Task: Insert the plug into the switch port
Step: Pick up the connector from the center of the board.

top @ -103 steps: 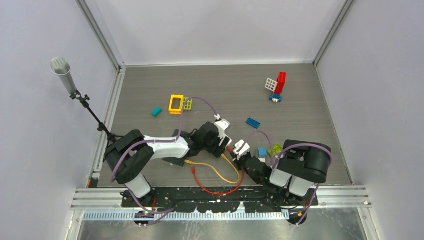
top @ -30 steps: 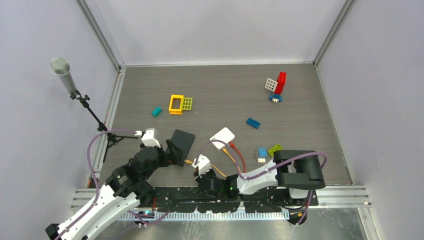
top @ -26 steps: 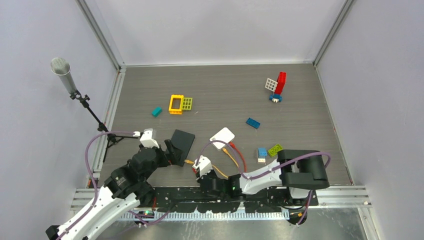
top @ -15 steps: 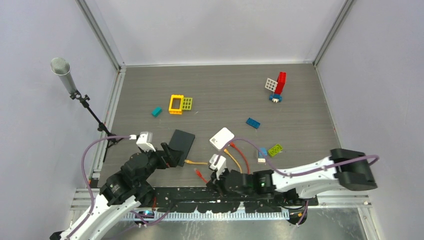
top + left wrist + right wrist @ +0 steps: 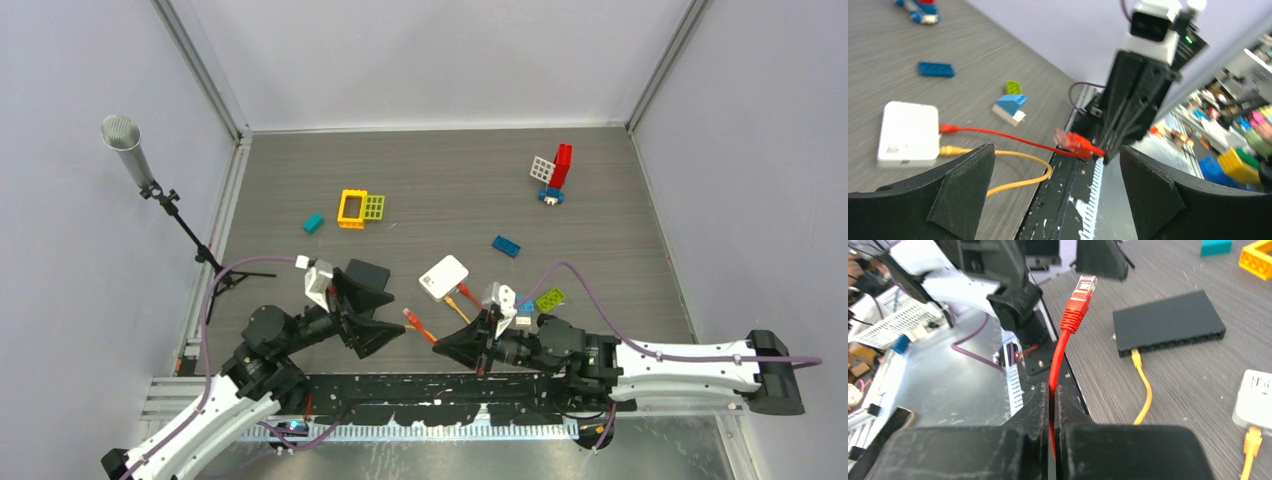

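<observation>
So, looking from the top: the right end effector (image 5: 442, 350) is pinched tight on the red cable (image 5: 1060, 347), a little behind the red plug (image 5: 1084, 287), which hangs in the air near the surface's (image 5: 450, 190) 6 o'clock edge, not in any port. The left end effector (image 5: 395, 318) sits at about 9 o'clock from the plug with its jaws spread wide, holding nothing.

The black switch (image 5: 1168, 322) lies flat at roughly 10 o'clock from the plug, partly hidden behind the left fingers, with a yellow cable (image 5: 1143, 390) already in one port. The white box (image 5: 443, 277) sits at 1 o'clock, close by, with both cables running into it.

Walls close off 9, 12 and 3 o'clock. The yellow frame brick (image 5: 352, 208), teal brick (image 5: 314, 223), blue plate (image 5: 505, 245) and red tower (image 5: 560, 168) are well apart, toward 12 o'clock. The green brick (image 5: 550, 299) is near the right arm.
</observation>
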Robot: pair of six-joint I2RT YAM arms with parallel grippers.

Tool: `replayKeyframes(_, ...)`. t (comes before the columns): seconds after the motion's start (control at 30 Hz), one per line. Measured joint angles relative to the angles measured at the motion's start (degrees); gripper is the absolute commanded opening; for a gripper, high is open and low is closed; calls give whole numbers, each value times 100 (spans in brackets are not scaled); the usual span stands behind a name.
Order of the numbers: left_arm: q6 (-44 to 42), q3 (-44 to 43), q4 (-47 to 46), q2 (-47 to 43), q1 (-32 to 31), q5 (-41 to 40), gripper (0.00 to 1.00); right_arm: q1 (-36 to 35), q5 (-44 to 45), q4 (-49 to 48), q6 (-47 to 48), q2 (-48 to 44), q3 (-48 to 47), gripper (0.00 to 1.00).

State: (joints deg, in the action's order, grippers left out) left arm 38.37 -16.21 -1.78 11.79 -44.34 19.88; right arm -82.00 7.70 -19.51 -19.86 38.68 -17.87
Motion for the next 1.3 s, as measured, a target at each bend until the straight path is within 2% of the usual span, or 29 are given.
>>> replayKeyframes(0.13, -319, 433, -1405, 234, 0, 942, 96, 162, -496, 2, 28, -398, 0, 1)
replayKeyframes(0.33, -828, 953, -3397, 378, 0, 1622, 91, 162, -1344, 376, 166, -568, -160, 0)
replayKeyframes(0.53, -1314, 1003, -4507, 804, -26, 2312, 82, 162, -1812, 522, 225, -658, -273, 0)
replayKeyframes(0.67, -1635, 986, -4806, 1335, -197, 2734, 81, 162, -1985, 551, 243, -656, -350, 0)
replayKeyframes(0.87, -2055, 741, -4896, 2111, -518, 3296, 68, 162, -2079, 649, 260, -656, -437, 0)
replayKeyframes(0.93, -2129, 667, -4918, 2203, -597, 3397, 67, 162, -2090, 680, 262, -656, -446, 0)
replayKeyframes(1.03, -2227, 625, -4946, 2210, -684, 3486, 59, 162, -2085, 756, 264, -656, -446, 0)
replayKeyframes(1.3, -2323, 621, -5001, 2107, -763, 3571, 46, 162, -1971, 804, 264, -656, -446, 0)
